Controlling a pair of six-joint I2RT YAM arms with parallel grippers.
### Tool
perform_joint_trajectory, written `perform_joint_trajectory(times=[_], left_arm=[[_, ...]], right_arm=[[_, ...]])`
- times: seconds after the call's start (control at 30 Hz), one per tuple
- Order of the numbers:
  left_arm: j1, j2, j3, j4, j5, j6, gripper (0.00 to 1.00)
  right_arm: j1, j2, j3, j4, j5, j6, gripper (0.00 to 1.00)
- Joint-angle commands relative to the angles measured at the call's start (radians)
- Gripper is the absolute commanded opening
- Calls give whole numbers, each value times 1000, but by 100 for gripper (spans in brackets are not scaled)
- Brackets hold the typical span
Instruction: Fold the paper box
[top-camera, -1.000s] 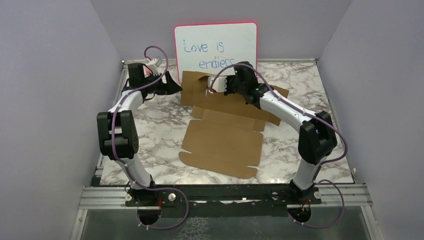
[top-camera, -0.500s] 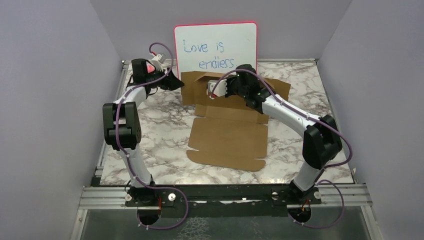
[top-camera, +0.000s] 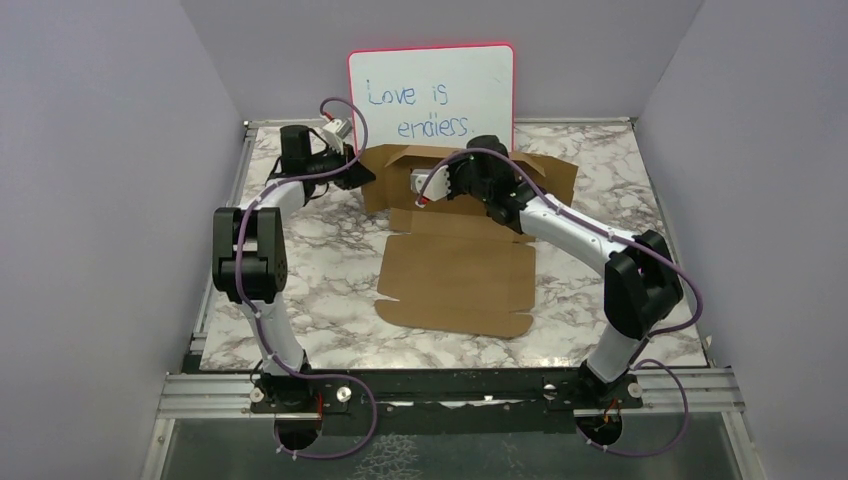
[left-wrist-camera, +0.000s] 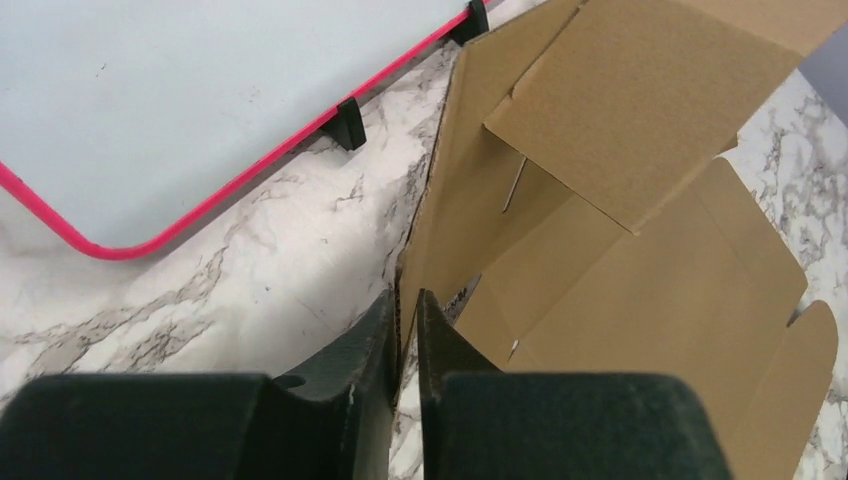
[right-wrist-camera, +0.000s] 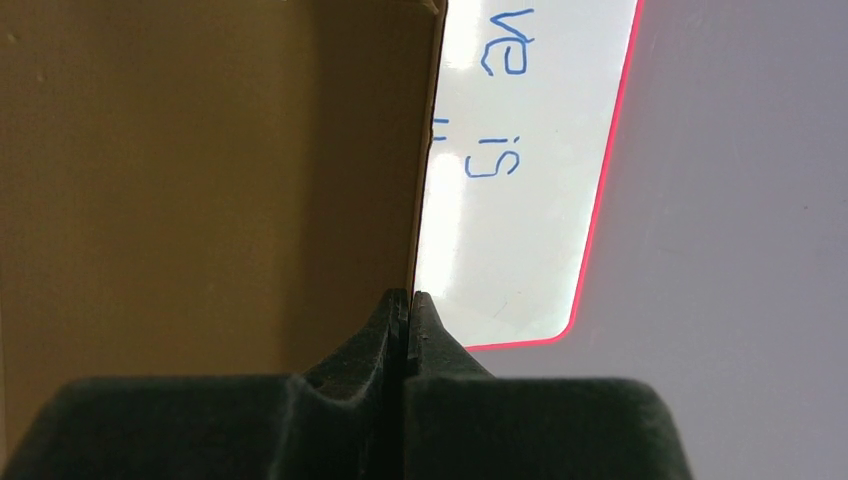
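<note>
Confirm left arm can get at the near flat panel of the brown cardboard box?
Likely yes, once freed: left end effector grips the brown cardboard box at its raised left wall; nothing covers the near panel.

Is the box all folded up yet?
Only partly. The paper box has its far panels standing upright, but its near half lies flat.

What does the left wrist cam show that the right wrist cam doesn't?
Left wrist only: marble tabletop, black feet under the whiteboard, the paper box with its open panels and flaps, the left gripper pinching a raised wall. Right wrist only: blue handwriting, grey backdrop wall, the right gripper shut on a cardboard edge. Both: brown paper box, red-framed whiteboard.
</note>
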Motion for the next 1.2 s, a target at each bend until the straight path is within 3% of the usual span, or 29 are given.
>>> perform_joint_trajectory(times=[0.0, 0.3, 0.5, 0.67, 1.17], left_arm=[[-4, -143, -69, 42, -57, 47, 10], [-69, -322, -254, 85, -249, -2, 8], [-127, -392, -411, 228, -329, -84, 6], [-161, -401, -473, 298, -397, -127, 0], [-252, -515, -626, 386, -604, -210, 2]], right_arm=[[8, -30, -20, 102, 64, -68, 2], [13, -5, -38, 212, 92, -123, 2], [24, -4, -53, 247, 82, -131, 2], [40, -22, -107, 288, 85, -141, 1], [86, -43, -268, 446, 155, -159, 1]])
